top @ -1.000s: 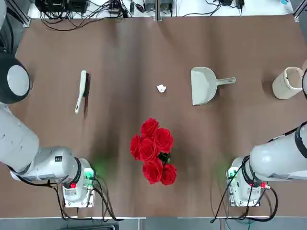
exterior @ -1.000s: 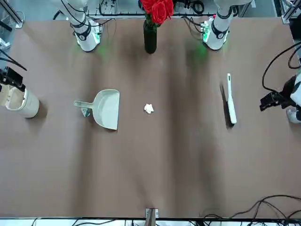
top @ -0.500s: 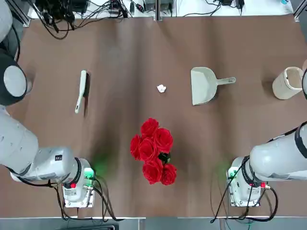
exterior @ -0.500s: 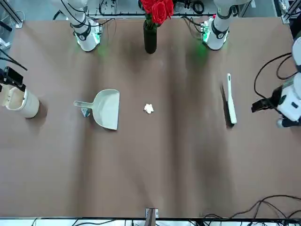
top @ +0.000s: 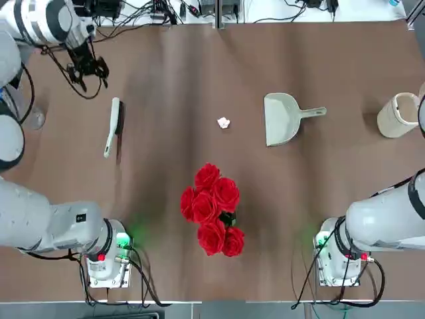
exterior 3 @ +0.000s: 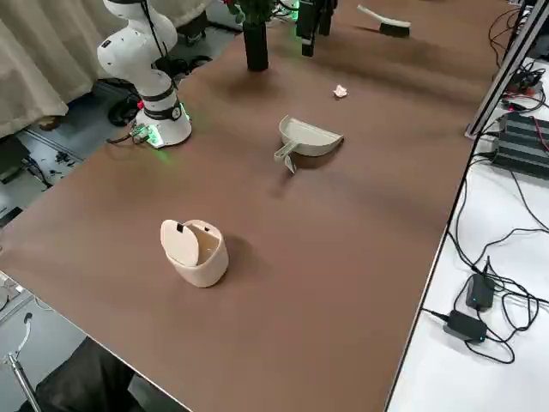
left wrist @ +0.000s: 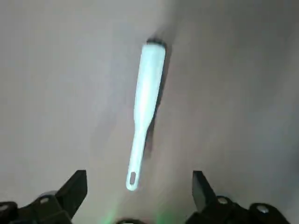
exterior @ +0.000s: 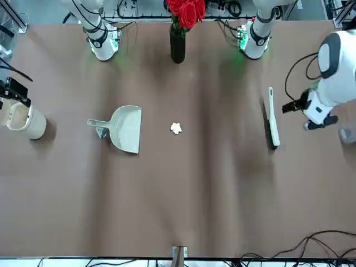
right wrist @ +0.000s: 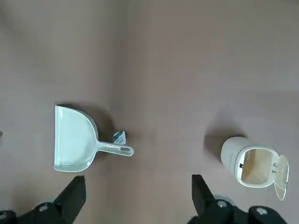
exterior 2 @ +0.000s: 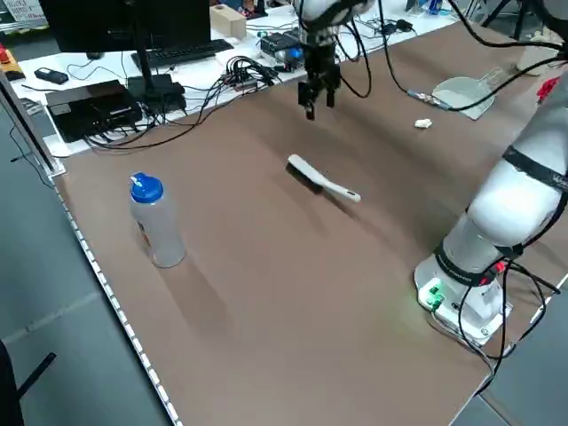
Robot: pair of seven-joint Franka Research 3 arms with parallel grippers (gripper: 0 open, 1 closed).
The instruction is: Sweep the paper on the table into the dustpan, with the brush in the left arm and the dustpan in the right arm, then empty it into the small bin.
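Observation:
The cream brush (top: pixel 111 126) lies on the left of the brown table (top: pixel 199 60). My left gripper (top: pixel 86 66) hangs open above the table, beyond the brush and a little left of it; the left wrist view shows the brush (left wrist: pixel 147 93) lying free below the open left gripper (left wrist: pixel 138 189). The paper (top: pixel 224 122) sits mid-table. To its right lies the dustpan (top: pixel 280 118), scoop towards the paper. The small bin (top: pixel 397 115) stands at the far right. My right gripper (exterior: pixel 12 92) hovers open by the bin, holding nothing.
A bunch of red roses (top: pixel 212 209) in a dark vase (exterior: pixel 177 41) stands between the arm bases. A clear bottle with a blue cap (exterior 2: pixel 155 222) stands at the table's left edge. Cables and electronics (exterior 2: pixel 115 98) lie beyond the far edge.
My left arm has swung in from the table's left edge to a spot above the table just beyond the brush. The right arm and all objects have stayed put.

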